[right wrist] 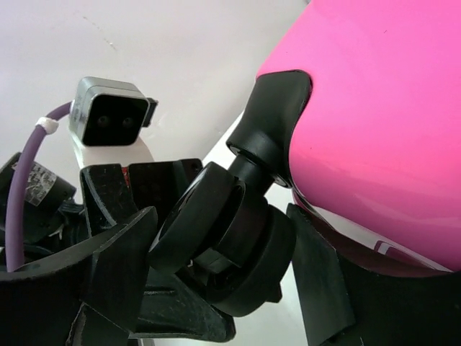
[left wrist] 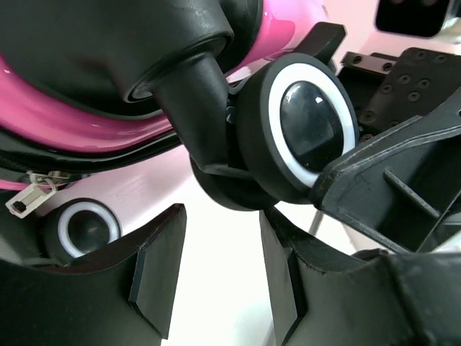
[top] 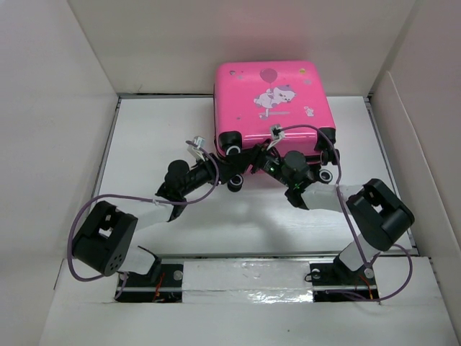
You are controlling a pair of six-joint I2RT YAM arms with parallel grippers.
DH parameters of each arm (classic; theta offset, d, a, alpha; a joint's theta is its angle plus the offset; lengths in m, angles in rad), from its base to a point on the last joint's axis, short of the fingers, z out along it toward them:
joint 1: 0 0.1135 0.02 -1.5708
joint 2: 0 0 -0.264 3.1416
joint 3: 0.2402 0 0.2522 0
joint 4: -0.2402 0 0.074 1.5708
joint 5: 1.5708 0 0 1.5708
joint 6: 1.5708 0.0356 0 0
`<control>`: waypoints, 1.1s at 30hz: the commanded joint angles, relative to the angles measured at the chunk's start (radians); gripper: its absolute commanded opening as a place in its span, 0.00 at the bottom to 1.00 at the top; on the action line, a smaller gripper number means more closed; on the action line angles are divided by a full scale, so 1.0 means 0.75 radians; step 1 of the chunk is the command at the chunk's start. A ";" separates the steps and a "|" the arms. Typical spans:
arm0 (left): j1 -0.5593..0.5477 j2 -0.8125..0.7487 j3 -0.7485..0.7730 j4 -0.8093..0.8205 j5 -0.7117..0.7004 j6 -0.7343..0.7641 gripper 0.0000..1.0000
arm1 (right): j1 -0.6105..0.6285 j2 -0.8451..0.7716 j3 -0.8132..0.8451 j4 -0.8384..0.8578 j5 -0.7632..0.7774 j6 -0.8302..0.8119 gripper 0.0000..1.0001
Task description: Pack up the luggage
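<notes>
Straddling a caster wheel (right wrist: 209,216) with the right gripper (right wrist: 223,252), pinch unconfirmed. Hovering with the left gripper (left wrist: 216,267) half-open, empty, beside a second caster (left wrist: 310,130). Both at the near edge of the shut pink suitcase (top: 270,86), flat at the back of the table (top: 180,216), right of the middle. Probably light, rigid, slippery: take casters, not shell.

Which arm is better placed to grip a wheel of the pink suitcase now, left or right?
Right. A black wheel sits between the fingers of the right gripper. The left gripper has nothing between its fingers; the white-ringed wheel lies beyond their tips.
</notes>
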 commanded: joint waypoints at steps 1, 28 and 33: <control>-0.001 -0.096 0.038 -0.026 -0.041 0.094 0.42 | 0.012 -0.050 0.056 -0.097 0.111 -0.087 0.29; -0.001 -0.026 0.040 -0.194 -0.481 0.403 0.50 | 0.109 -0.300 0.058 -0.429 0.350 -0.340 0.11; -0.001 0.068 0.081 -0.114 -0.472 0.386 0.49 | 0.109 -0.269 0.116 -0.502 0.350 -0.349 0.17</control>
